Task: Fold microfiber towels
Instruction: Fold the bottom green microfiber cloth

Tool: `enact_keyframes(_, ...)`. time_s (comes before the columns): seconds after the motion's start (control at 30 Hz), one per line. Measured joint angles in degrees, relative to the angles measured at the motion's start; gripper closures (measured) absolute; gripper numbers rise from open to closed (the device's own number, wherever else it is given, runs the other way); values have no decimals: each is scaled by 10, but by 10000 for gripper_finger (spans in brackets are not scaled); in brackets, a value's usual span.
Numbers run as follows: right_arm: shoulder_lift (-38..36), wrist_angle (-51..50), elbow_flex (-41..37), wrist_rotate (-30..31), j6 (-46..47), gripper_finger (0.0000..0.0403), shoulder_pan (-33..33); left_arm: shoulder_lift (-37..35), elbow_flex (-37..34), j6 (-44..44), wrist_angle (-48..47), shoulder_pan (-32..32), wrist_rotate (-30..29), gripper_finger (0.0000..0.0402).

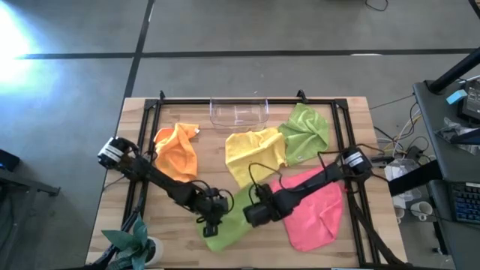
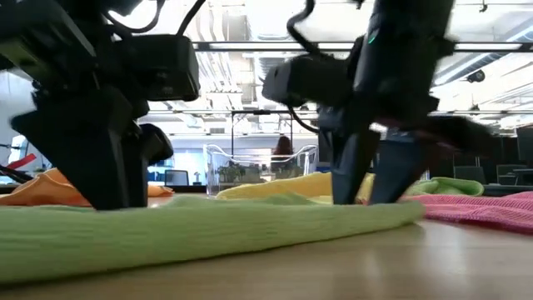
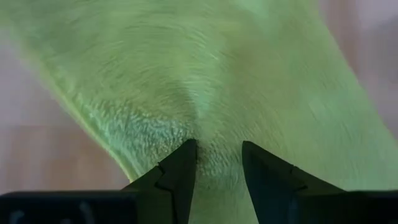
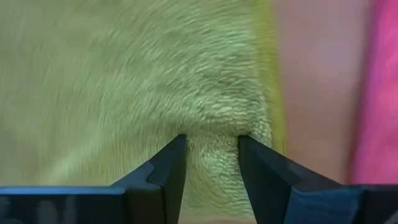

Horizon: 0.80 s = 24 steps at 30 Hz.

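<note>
A lime green towel lies near the table's front edge, between my two grippers; in the low view it stretches flat along the table. My left gripper is on its left part and my right gripper on its right part, each pointing steeply down and part open at the cloth. An orange towel, a yellow towel, a second lime green towel and a pink towel lie crumpled on the table around them. My left gripper holds its two fingers part open at the lime green towel, not far from one edge. The fingers come from above, slanting down. Creases run into the gap. The towel lies on the table. My right gripper holds its two fingers part open at the lime green towel, close to the edge that faces the pink towel. The fingers point steeply down from above. The towel rests on the table.
A clear plastic tray stands at the table's far middle. A black frame runs round the work area. A small potted plant stands at the front left corner. Bare wood shows along the near edge.
</note>
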Motion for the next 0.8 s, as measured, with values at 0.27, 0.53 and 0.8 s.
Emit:
enact_keyframes(0.27, 0, -1, 5, 23, -164, 264, -54, 1, -2, 28, 40, 0, 41, 283)
enact_keyframes(0.53, -25, -7, 46, 29, -202, 264, -38, -39, -3, 30, 23, -2, 26, 283)
enact_keyframes(0.8, -17, 43, 116, 29, -202, 264, 21, -123, -3, 30, -88, -4, -53, 283)
